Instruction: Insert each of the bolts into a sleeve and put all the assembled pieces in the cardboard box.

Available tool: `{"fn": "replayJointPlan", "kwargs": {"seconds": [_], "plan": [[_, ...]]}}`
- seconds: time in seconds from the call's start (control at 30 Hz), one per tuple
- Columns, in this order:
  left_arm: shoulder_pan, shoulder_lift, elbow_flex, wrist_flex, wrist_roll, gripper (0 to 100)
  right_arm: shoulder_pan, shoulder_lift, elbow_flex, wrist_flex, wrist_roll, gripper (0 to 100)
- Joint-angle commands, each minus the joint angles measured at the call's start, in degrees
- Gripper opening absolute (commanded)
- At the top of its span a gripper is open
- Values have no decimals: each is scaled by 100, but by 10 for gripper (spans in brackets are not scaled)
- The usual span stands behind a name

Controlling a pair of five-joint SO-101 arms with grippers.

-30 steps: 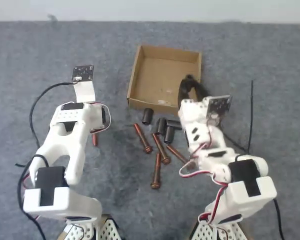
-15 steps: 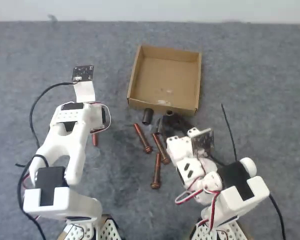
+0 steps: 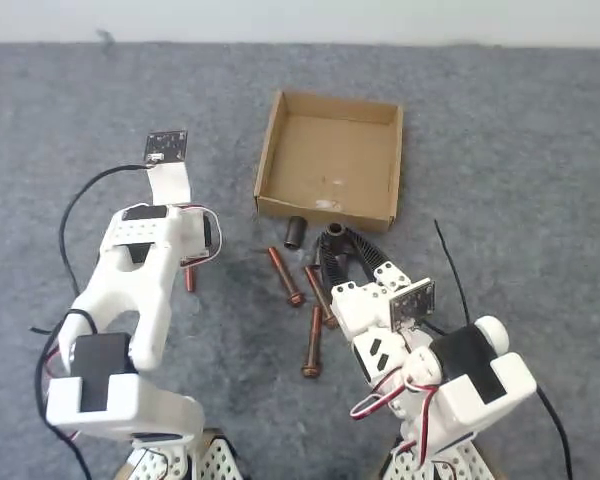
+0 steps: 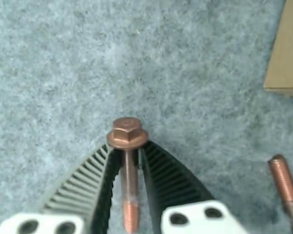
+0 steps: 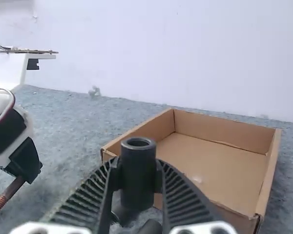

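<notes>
- The right jaws are clenched on a black sleeve (image 5: 137,170). The sleeve stands upright between them, with its round hole facing up.
- This sleeve is just on the near side of the cardboard box (image 3: 330,165), close to the box's near wall.
- The left jaws are clenched on a copper bolt (image 4: 127,134). The bolt lies along the gap between them, and its six-sided head pokes out past the tips.
- I cannot tell if this bolt touches the desk (image 3: 520,130) or hangs a little above it.
- The right arm (image 3: 450,370) comes up from the near edge of the desk on the right side. The left arm (image 3: 140,270) comes up from the near edge on the left side.
- A loose sleeve (image 3: 296,232) rests on the desk just beside the box's near wall.
- Three more bolts lie in the middle of the desk, between the two arms. The first loose bolt (image 3: 283,275) lies slanted, near the loose sleeve. The second loose bolt (image 3: 320,297) is partly hidden by the right arm. The third loose bolt (image 3: 312,342) lies closest to the near edge.
- The box sits toward the far edge, with its open side up.
</notes>
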Motion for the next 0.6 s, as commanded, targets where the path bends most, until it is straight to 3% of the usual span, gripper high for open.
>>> {"fn": "replayJointPlan", "kwargs": {"seconds": [0.0, 0.37, 0.57], "plan": [[26, -404, -48, -105, -53, 11, -48, -40, 132, 163, 97, 6], [712, -484, -119, -105, -35, 11, -13, -40, 44, 576, 97, 6], [782, -1442, 127, -114, -18, 11, -13, -40, 44, 602, 97, 6]]}}
